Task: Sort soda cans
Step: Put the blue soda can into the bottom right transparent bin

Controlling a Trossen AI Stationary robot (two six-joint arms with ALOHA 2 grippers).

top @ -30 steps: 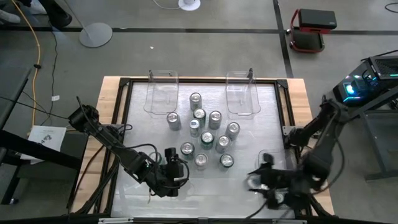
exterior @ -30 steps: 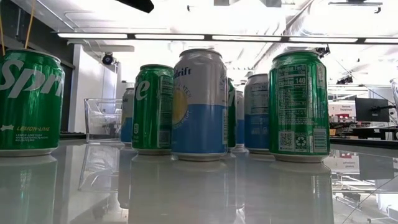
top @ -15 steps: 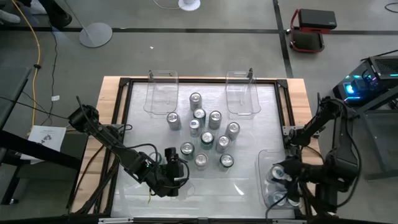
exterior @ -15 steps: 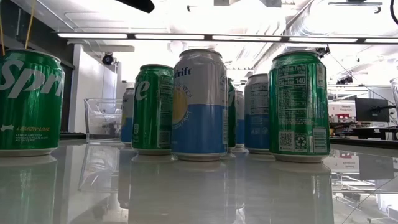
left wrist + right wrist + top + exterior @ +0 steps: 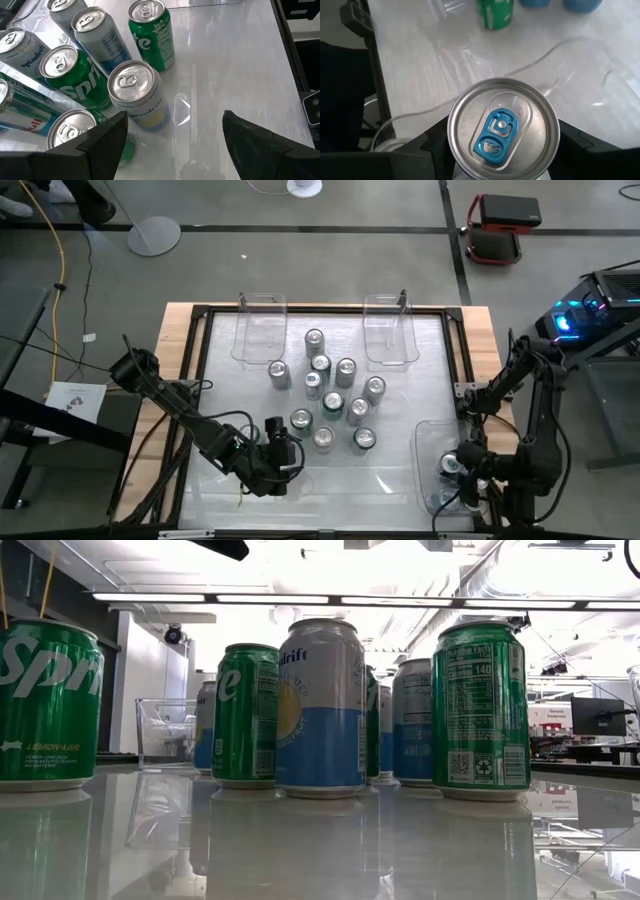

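Observation:
Several soda cans (image 5: 333, 402), green or blue-and-silver, stand upright in a cluster mid-table; the low view shows them from the side (image 5: 320, 705). My left gripper (image 5: 283, 442) hangs open just near-left of the cluster, and a pale can (image 5: 135, 92) stands ahead of its fingers. My right gripper (image 5: 455, 466) is over the clear bin (image 5: 428, 438) at the near right, shut on a can with a silver top and blue tab (image 5: 502, 127). Another can top (image 5: 389, 145) shows lower down beside it. My right gripper holds the blue-tabbed can by its upper side wall, just under the rim (image 5: 453, 148), pinched between the two fingers (image 5: 432, 150) on opposite sides. The fingers slant down from above. The can stays upright over the bin; its lower end is hidden.
Two more clear bins stand at the table's far edge, one at the left (image 5: 260, 330) and one at the right (image 5: 390, 330). The black frame (image 5: 460, 360) runs around the tabletop. Bare tabletop lies between the cluster and the near-right bin.
My right gripper has swung toward the table's right edge with the can, sunk lower and rolled at the wrist; it now stands over the near-right bin, which the arm covered before.

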